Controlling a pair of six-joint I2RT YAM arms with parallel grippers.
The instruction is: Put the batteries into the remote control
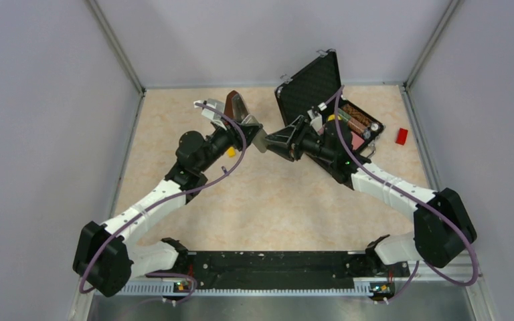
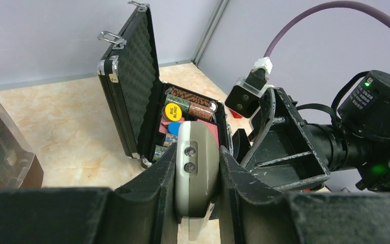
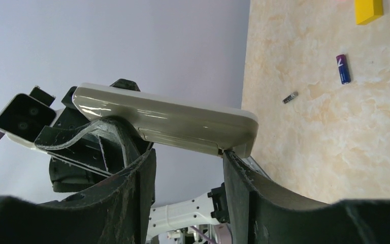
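While the remote control (image 2: 197, 175) is clamped by the left gripper (image 2: 197, 152), the right gripper (image 3: 185, 152) is spread open. An open black case (image 2: 132, 86) is seen behind.

Marbled table (image 1: 274, 200), open black case (image 1: 311, 83), red block (image 1: 401, 136), purple battery (image 3: 343, 68)

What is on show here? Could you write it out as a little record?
remote control: held up off the table by the left gripper, shut on it
right gripper: jaws apart, tips close to the remote, gripping nothing
bluish-purple battery: loose on the table
dark grey battery: loose beside it, not yet loaded
black case: open, lid up
yellow block, red block: on the table
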